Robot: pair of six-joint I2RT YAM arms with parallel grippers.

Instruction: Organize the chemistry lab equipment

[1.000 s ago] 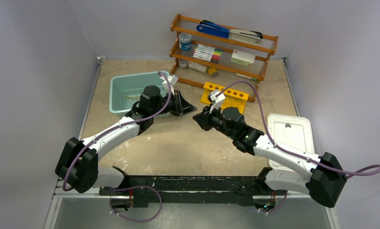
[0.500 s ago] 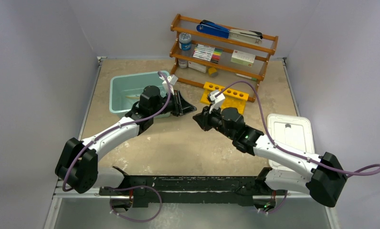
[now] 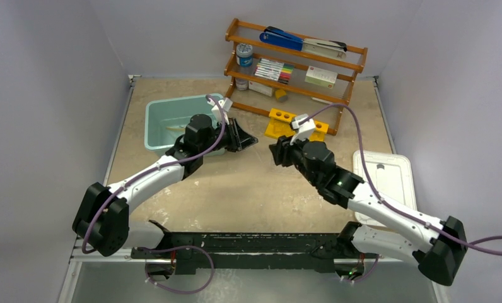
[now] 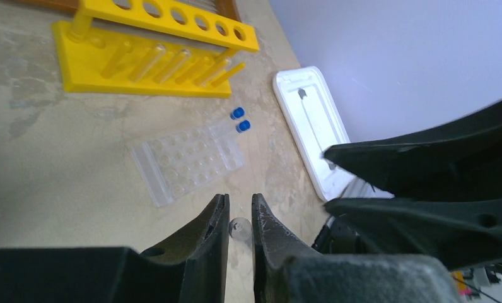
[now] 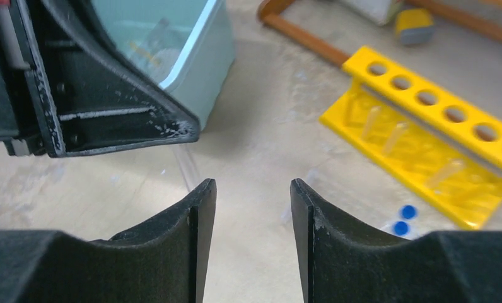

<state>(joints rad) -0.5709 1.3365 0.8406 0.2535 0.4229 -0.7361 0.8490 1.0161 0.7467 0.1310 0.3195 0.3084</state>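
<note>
My left gripper (image 3: 253, 140) hovers over the table's middle, beside the teal bin. In the left wrist view it (image 4: 240, 198) is shut on a small clear tube (image 4: 239, 227), seen end-on between the fingers. The same tube shows faintly in the right wrist view (image 5: 186, 165), hanging below the left gripper's tip. My right gripper (image 3: 275, 152) is open and empty (image 5: 253, 184), facing the left gripper a short way off. The yellow holed rack (image 3: 297, 124) stands behind them (image 4: 149, 58) (image 5: 432, 146). A clear well plate (image 4: 186, 161) and two blue-capped vials (image 4: 240, 120) lie on the table before it.
A teal bin (image 3: 157, 118) sits at the back left, its wall also in the right wrist view (image 5: 205, 71). Its white lid (image 3: 393, 180) lies at the right (image 4: 308, 129). A wooden shelf (image 3: 297, 58) with stapler, markers and boxes stands at the back.
My right gripper has drawn back to the right, away from the left gripper, and its arm has swung outward. The left gripper has shifted slightly toward the back.
</note>
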